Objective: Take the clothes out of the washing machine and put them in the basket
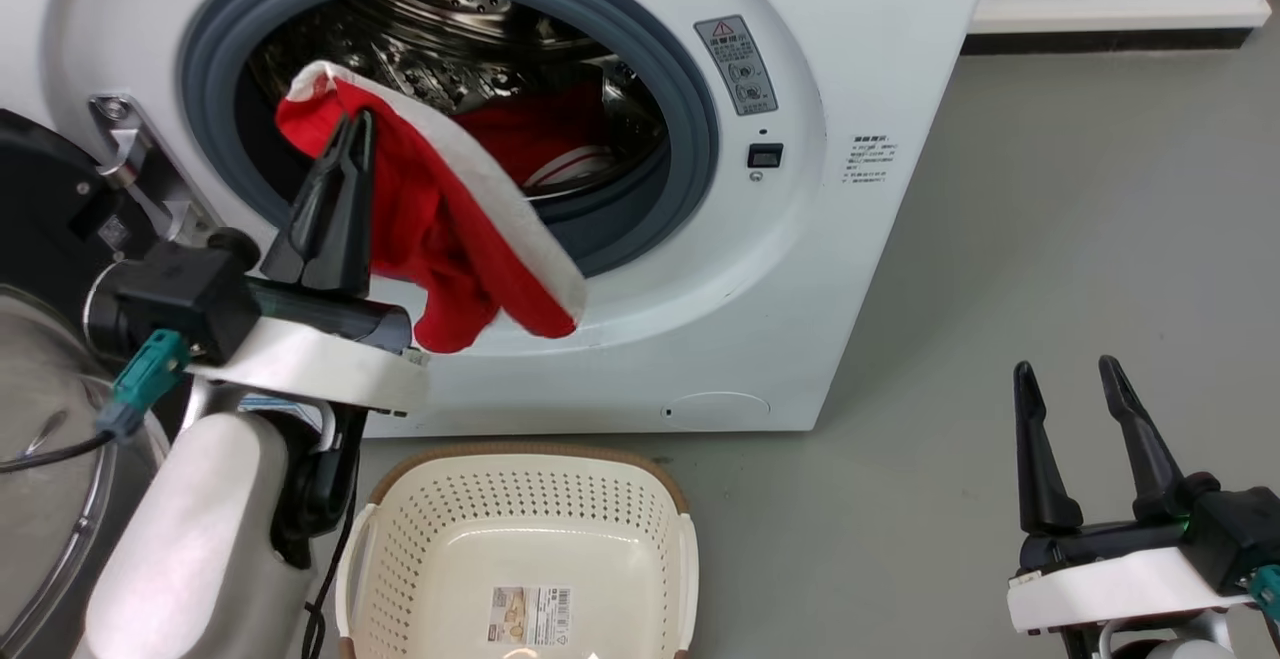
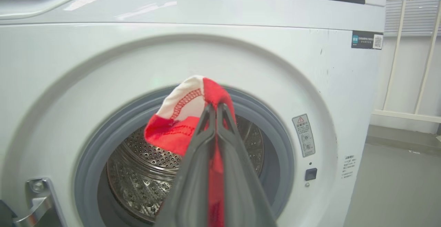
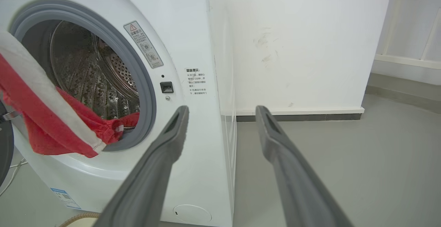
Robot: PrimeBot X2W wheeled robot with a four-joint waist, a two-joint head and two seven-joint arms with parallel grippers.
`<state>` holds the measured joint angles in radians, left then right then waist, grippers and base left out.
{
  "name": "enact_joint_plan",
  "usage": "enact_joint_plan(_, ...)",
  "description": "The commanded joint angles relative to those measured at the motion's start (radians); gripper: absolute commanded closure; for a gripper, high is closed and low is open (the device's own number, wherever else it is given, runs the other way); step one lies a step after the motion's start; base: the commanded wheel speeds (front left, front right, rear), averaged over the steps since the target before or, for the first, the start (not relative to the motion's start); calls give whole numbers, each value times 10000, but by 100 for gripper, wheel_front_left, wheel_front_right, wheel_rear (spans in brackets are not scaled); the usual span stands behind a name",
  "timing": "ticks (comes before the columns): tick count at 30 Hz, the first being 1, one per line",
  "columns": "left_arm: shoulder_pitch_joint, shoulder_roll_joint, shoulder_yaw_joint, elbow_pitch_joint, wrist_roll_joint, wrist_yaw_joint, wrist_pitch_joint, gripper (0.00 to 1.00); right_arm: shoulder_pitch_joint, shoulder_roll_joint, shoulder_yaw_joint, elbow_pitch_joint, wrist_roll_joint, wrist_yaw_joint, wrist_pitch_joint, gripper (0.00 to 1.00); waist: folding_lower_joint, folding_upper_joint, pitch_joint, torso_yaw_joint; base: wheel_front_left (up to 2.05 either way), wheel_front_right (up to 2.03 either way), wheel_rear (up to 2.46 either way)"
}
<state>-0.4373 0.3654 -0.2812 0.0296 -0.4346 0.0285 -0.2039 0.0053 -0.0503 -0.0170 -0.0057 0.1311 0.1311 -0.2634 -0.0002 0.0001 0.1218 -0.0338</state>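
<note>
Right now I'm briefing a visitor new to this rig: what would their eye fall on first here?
First, the bright red garment with white trim, pinched in the left tool and draped out of the washing machine porthole. Deeper in the drum lies a second red piece. On the floor below sits the cream basket, holding no clothes; the right tool stands open at lower right.

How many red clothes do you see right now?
2: one garment held by the left tool, hanging over the porthole rim; another garment inside the drum. More may be hidden.
</note>
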Motion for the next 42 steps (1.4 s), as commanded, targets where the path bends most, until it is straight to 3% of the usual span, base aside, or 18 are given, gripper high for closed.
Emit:
enact_joint_plan(1,195,59,40,-318,-5,95,83,100,90,3,0,-12,-17,-7,-21,0,2,-1,-108,53,0,0,0)
enact_joint_plan(13,780,718,207,-3084,344,602,812,100,399,3,0,-2,46,-7,-21,0,2,-1,-552,236,0,0,0)
enact_joint_plan(23,1504,926,-82,-3666,304,643,1221,100,313,5,19,-52,98,-7,-21,0,2,-1,-489,232,0,0,0)
enact_joint_plan(35,2823,946,-587,-3266,258,666,1142,100,-101,5,-38,-160,-9,-7,-21,0,2,-1,224,5,0,0,0)
enact_joint_plan(40,2882,721,-962,-2345,342,543,925,100,-478,5,-84,-251,-65,-7,-21,0,2,-1,805,-146,0,0,0)
enact_joint_plan(42,2728,382,-1211,-842,124,240,485,100,-829,6,-132,-368,-73,-7,-21,0,2,-1,1467,-290,0,0,0)
